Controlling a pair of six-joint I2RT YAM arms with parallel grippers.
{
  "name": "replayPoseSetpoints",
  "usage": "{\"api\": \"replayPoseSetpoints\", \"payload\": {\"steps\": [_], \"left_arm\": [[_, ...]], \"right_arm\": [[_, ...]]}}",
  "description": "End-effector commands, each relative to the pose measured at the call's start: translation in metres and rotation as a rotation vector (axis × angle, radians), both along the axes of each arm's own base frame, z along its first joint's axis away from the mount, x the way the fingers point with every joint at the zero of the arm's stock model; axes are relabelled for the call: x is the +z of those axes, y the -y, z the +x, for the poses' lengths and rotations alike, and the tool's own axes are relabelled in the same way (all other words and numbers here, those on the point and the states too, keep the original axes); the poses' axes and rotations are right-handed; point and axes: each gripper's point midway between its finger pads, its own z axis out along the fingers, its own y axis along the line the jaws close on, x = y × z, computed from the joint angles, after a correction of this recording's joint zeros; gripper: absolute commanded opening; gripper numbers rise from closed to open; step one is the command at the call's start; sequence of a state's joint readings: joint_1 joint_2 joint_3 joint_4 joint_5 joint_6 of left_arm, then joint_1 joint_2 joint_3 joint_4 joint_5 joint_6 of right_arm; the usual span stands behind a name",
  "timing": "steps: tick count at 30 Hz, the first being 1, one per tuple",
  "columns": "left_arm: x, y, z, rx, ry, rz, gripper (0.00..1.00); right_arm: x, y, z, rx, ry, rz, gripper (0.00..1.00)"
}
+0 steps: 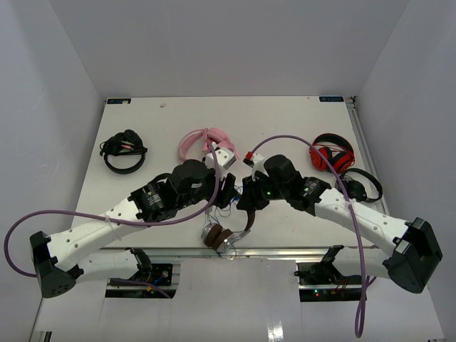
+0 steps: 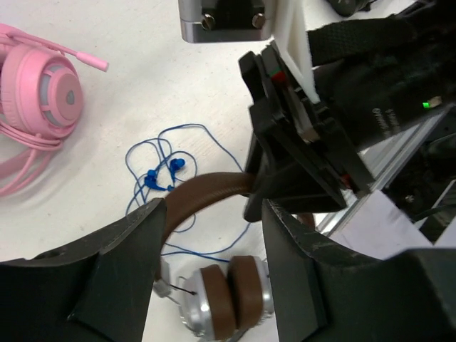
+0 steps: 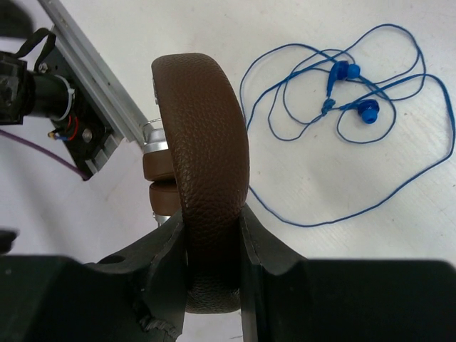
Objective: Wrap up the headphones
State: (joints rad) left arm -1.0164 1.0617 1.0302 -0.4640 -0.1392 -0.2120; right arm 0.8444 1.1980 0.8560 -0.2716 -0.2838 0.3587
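The headphones [image 1: 217, 237] have a brown headband and brown pads on silver cups, and hang at the table's front edge. My right gripper [image 3: 214, 235] is shut on the brown headband [image 3: 206, 142], with the cups [image 3: 160, 185] beyond it. The thin blue cord [image 3: 342, 92] lies loose in tangled loops on the table, with small blue earbud-like bits. My left gripper [image 2: 214, 235] is open and empty just above the cups [image 2: 228, 296], its fingers either side of the headband [image 2: 206, 196]. In the top view the two grippers, left [image 1: 226, 192] and right [image 1: 247, 204], are close together.
Pink headphones [image 1: 206, 146] lie behind the grippers, red-and-black headphones [image 1: 331, 153] at the right, black headphones [image 1: 122, 151] at the left, and another black pair [image 1: 360, 185] at the right. The aluminium front rail [image 3: 92, 78] runs by the cups.
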Motion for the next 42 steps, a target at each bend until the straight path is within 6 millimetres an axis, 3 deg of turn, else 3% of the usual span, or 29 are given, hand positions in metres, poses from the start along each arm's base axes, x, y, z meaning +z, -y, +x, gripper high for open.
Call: {"api": "replayPoseSetpoints", "payload": {"steps": [1, 13, 21, 32, 42], "left_arm": [[0.006, -0.01, 0.005, -0.023, 0.062, 0.1, 0.66], [0.013, 0.009, -0.009, -0.246, 0.149, 0.126, 0.6], [-0.001, 0.019, -0.014, -0.335, 0.143, 0.161, 0.61], [-0.02, 0.019, -0.016, -0.369, 0.13, 0.208, 0.55], [-0.016, 0.015, -0.023, -0.396, 0.154, 0.208, 0.61]], "right_arm": [[0.044, -0.005, -0.013, 0.1, 0.05, 0.101, 0.08], [0.06, -0.002, -0.03, 0.157, 0.047, 0.159, 0.08], [0.069, -0.001, -0.035, 0.166, 0.043, 0.182, 0.08], [0.076, 0.001, -0.039, 0.176, 0.042, 0.19, 0.08], [0.073, 0.004, -0.034, 0.146, 0.04, 0.162, 0.08]]}}
